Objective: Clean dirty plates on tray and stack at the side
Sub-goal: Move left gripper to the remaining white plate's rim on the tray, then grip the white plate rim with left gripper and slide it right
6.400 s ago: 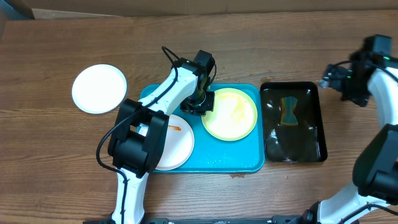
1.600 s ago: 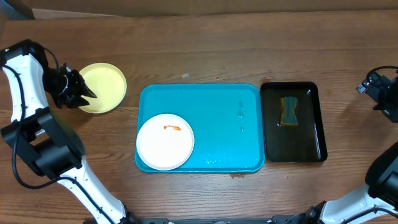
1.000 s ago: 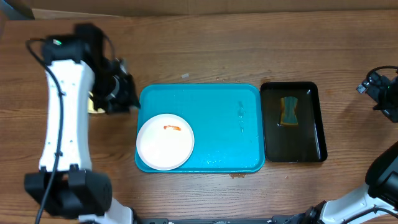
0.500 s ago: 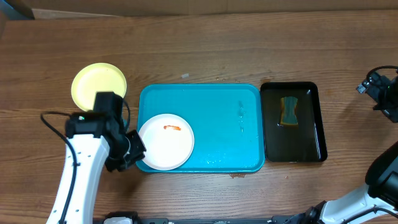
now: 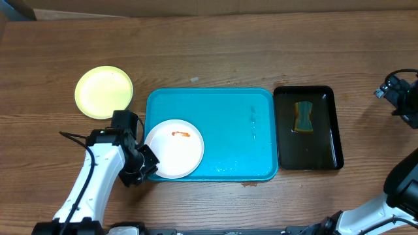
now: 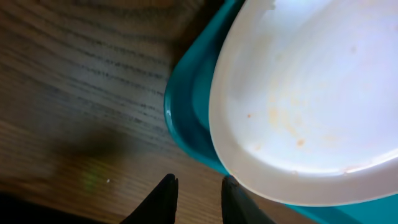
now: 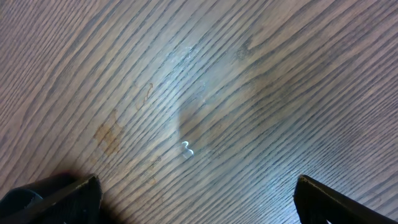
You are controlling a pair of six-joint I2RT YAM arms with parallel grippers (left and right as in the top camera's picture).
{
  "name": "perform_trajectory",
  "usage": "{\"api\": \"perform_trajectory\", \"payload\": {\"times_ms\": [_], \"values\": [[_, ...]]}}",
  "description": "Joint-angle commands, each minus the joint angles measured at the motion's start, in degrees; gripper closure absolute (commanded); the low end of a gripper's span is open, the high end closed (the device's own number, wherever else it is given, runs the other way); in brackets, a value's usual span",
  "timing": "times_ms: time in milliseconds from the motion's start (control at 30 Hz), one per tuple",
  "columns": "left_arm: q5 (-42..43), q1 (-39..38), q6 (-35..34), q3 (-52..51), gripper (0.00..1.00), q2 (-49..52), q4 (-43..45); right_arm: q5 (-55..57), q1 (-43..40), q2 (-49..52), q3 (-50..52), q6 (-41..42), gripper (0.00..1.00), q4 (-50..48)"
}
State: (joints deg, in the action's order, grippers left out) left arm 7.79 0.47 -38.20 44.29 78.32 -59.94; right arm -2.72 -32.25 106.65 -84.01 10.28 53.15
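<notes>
White plate (image 5: 173,148), smeared orange, lies near-left in the turquoise tray (image 5: 228,130); left gripper (image 6: 198,193) beside its rim, narrowly parted, empty; right gripper (image 7: 196,194) spread wide.

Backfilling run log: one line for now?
left gripper open, at white plate | white plate smeared, on tray | right gripper open | yellow-green plate off tray

Brown wooden table under soft, even light

The table (image 5: 261,52) fills every view, its mid-brown top streaked with darker grain. In the overhead view a paler tan strip (image 5: 196,5) runs along the far edge, with a dark patch (image 5: 16,8) in the top left corner. Close up on the right, a pale sheen (image 7: 205,87) lies on the wood above a small white speck (image 7: 187,149)
</notes>
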Motion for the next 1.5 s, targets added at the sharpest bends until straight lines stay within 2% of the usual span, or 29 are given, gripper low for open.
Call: {"api": "perform_trajectory", "payload": {"times_ms": [0, 133, 333, 533, 700, 1033, 1200, 1467], "values": [[-0.9, 0.2, -1.8, -1.7, 0.74, 1.8, 2.1, 0.1, 0.0, -1.1, -1.0, 0.0, 0.0, -0.2], [-0.9, 0.2, -1.9, -1.9, 0.75, 3.2, 5.4, 0.1, 0.0, -1.1, -1.0, 0.0, 0.0, -0.2], [-0.9, 0.2, -1.9, -1.9, 0.83, 4.9, 6.4, 0.1, 0.0, -1.1, -1.0, 0.0, 0.0, -0.2], [-0.7, 0.2, -1.9, -1.9, 0.81, 6.8, 6.6, 0.1, 0.0, -1.1, -1.0, 0.0, 0.0, -0.2], [-0.5, 0.2, -1.8, -1.9, 0.9, 8.5, 7.2, 0.1, 0.0, -1.1, -1.0, 0.0, 0.0, -0.2], [9.0, 0.2, 5.4, -0.9, 0.91, 8.5, 17.1, 0.1, 0.0, -1.1, -1.0, 0.0, 0.0, -0.2], [9.1, -0.5, 10.8, 1.2, 0.91, 8.5, 19.7, 0.1, 0.0, -1.1, -1.0, 0.0, 0.0, -0.2], [6.9, -3.9, 11.2, 2.0, 0.89, 8.5, 23.4, 0.1, 0.0, -1.1, -1.0, 0.0, 0.0, -0.2]]}}
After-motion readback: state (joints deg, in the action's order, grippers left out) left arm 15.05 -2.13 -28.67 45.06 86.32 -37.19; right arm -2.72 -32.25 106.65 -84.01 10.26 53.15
